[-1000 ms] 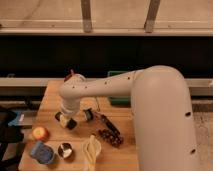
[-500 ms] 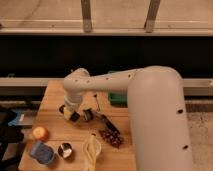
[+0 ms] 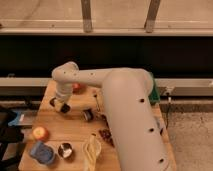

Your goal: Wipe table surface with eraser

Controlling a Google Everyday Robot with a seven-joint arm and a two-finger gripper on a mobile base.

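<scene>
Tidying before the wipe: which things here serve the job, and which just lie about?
Job: table surface; hand, over its far left part; eraser not made out.
Lying about: orange fruit; blue object; small round bowl; dark-and-silver cylinder.

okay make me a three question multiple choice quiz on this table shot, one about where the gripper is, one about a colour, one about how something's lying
1. The gripper is over which part of the table surface?
A. far-left area
B. near-right corner
C. off the table

2. The round fruit by the left edge is
A. green
B. reddish-orange
C. purple

3. The banana is
A. held by the gripper
B. lying on the table near the front
C. on the floor

Key: 1 A, it hangs below the arm's bend at far left. 2 B, its skin shows red-orange. 3 B, it rests on the planks.
</scene>
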